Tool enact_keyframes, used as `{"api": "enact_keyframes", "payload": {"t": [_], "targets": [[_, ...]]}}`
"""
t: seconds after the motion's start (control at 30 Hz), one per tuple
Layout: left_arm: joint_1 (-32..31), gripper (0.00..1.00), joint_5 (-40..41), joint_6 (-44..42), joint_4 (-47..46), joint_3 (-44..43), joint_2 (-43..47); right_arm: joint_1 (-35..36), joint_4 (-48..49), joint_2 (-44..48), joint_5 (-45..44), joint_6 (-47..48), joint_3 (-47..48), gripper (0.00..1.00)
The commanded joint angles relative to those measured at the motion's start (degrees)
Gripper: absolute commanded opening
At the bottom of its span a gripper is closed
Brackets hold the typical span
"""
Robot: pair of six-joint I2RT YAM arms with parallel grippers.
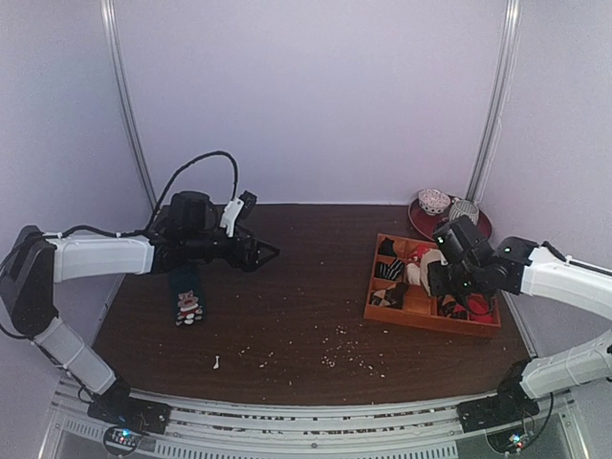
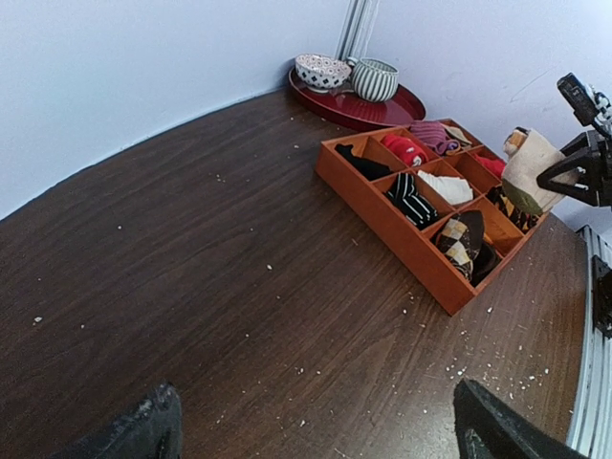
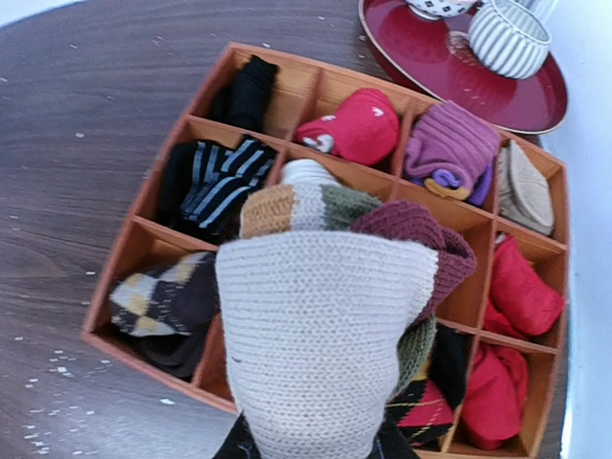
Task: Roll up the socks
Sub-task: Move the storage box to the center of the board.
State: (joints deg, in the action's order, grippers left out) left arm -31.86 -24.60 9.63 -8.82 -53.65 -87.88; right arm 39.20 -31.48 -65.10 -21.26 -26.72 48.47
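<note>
My right gripper is shut on the socks, rolled into a cream knitted bundle with tan, green and dark-red bands. It holds them just above the orange compartment tray. In the right wrist view the socks fill the foreground and hide most of the gripper. The left wrist view shows the socks at the far right over the tray. My left gripper is open and empty above the table's left half; its fingertips stand wide apart.
The tray holds several sock bundles: black-striped, red, purple, argyle. A red plate with two bowls stands behind it. A small dark patterned sock lies flat under my left arm. White crumbs dot the wooden table.
</note>
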Motion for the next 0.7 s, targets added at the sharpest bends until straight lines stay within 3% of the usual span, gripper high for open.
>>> {"api": "enact_keyframes", "payload": {"t": [0.0, 0.23, 0.43, 0.67], "targets": [[0.05, 0.98, 0.47, -0.85, -1.18, 0.01, 0.09, 0.7, -6.4, -3.35, -10.39, -0.07, 3.07, 0.0], [0.13, 0.98, 6.86, 0.05, -1.66, 1.51, 2.84, 6.29, -9.24, -10.54, -18.23, -5.75, 3.59, 0.0], [0.09, 0.98, 5.17, 0.41, -3.03, 2.37, 2.69, 9.67, -15.58, -17.44, -24.9, -12.1, 6.31, 0.0], [0.09, 0.98, 4.42, 0.29, -3.06, 2.08, 2.13, 9.28, -14.04, -10.22, -23.93, -12.57, 4.77, 0.0]]}}
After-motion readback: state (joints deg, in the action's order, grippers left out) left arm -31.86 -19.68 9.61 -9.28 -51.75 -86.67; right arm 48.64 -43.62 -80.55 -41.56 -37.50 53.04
